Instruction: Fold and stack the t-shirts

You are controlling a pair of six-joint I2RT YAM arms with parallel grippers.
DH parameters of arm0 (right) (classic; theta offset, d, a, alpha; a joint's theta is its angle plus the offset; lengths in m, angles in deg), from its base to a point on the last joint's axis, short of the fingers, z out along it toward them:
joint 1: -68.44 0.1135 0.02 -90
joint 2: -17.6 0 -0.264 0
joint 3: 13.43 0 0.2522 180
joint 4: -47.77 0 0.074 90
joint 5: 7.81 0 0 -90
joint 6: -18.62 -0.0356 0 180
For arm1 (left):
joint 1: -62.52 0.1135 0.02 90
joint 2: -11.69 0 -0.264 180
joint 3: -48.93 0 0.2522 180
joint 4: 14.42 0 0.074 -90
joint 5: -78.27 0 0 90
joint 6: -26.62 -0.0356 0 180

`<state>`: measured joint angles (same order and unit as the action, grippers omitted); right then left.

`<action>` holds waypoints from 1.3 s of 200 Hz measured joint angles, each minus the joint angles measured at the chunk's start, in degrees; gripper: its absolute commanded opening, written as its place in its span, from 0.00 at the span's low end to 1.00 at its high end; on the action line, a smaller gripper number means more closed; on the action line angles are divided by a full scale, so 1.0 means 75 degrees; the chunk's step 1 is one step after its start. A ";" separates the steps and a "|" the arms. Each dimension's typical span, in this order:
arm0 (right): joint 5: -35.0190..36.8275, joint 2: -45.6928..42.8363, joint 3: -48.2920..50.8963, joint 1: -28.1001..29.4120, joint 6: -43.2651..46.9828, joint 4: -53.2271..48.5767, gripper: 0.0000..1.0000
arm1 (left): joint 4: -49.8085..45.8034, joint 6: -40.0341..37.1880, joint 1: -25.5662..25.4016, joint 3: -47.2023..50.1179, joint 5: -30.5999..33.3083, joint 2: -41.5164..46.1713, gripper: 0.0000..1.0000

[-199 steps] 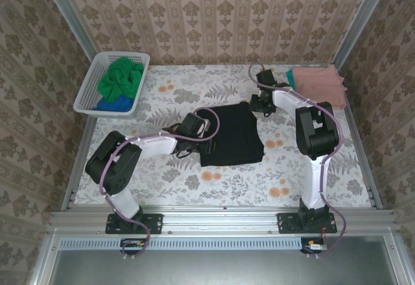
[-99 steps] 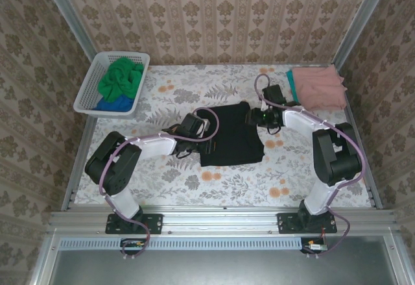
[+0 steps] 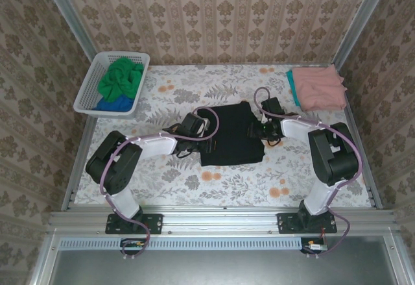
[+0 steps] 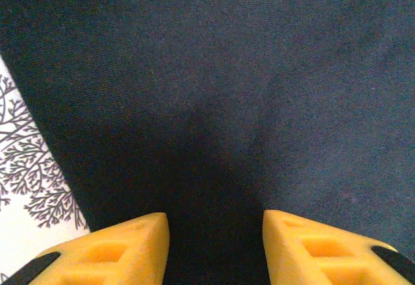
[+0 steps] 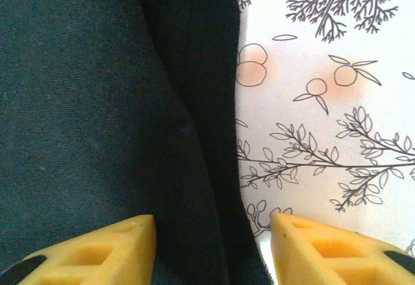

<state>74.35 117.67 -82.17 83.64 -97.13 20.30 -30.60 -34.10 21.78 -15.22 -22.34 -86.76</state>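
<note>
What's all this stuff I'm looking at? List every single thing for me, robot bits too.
black tee: one, black, flat at the table's middle
green tee: one, bright green, bunched in the basket
blue tee: one, blue, in the basket under the green tee
pink tee: one, salmon pink, folded at the far right corner
teal tee: one, teal, edge peeking from under the pink tee
basket: one, white, far left corner
table: one, white floral top
left arm: one, black and white, near left
right arm: one, black and white, near right
left claw: one, yellow, open on the black tee
right claw: one, yellow, open astride the black tee's edge
</note>
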 measured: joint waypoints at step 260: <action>0.0402 -0.1970 0.2087 -0.0239 -0.0463 0.2046 0.89 | 0.0058 0.0067 0.0714 0.1836 0.1620 0.2527 1.00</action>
<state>77.37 102.89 -66.52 81.84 -100.61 35.64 -30.16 -33.60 27.14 -1.45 -10.19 -67.81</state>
